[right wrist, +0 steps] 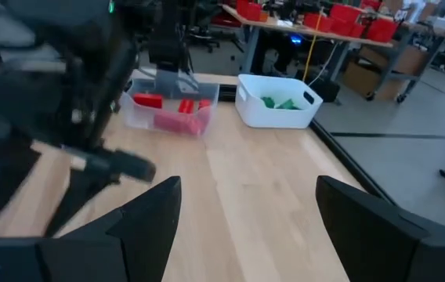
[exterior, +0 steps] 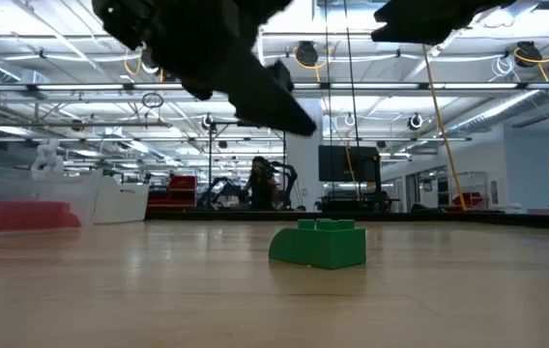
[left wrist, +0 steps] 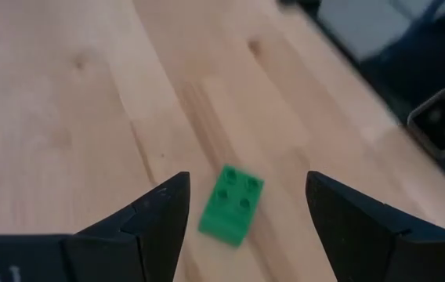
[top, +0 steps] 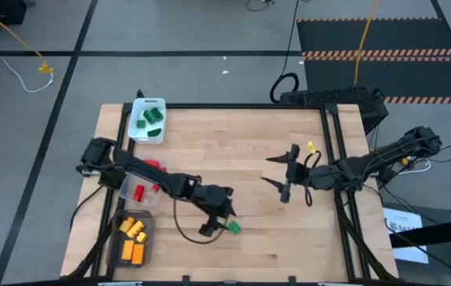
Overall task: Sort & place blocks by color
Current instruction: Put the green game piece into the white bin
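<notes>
Left end effector (left wrist: 242, 215) over 4-studded green block (left wrist: 233, 204)

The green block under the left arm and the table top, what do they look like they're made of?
The green block looks like moulded plastic: uniform colour, a slight sheen, and four round studs on top. The table top looks like pale wood, probably butcher-block, with visible grain, joined strips and a smooth, low-gloss finish.

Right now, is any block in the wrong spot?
Yes: one green block lies loose on the table, away from the white tray holding the other greens. The left gripper hovers over it, jaws open.
</notes>
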{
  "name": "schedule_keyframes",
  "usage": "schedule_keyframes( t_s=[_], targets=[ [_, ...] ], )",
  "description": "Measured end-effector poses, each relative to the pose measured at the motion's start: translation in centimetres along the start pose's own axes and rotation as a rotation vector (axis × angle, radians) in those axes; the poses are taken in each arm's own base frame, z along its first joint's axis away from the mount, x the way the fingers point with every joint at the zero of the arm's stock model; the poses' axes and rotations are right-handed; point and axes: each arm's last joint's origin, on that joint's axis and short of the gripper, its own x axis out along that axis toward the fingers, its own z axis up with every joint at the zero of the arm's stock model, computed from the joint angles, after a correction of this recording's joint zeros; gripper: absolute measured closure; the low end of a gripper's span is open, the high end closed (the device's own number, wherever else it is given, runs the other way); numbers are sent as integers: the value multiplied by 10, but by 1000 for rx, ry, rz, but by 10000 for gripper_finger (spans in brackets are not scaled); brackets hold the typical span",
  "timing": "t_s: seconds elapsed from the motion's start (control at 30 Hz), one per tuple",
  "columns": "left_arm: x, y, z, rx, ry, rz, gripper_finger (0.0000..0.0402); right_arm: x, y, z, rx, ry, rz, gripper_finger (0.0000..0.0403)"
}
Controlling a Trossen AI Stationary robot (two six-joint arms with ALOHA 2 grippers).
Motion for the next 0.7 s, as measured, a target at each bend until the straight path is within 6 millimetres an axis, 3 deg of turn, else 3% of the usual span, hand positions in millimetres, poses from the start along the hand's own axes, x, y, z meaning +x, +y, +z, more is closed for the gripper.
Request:
schedule_keyframes(
  t_s=[0.3, 0.47, 0.7],
  targets=[
    [35, 1, 4, 75, 274, -48, 149, 4, 6, -7, -9, 44, 16, 117],
    [42, 0, 5, 166, 242, -60, 149, 4, 7, -10, -27, 67, 19, 117],
    [55, 5, -6, 163, 261, -59, 149, 4, 7, -10, -29, 70, 19, 117]
  ],
)
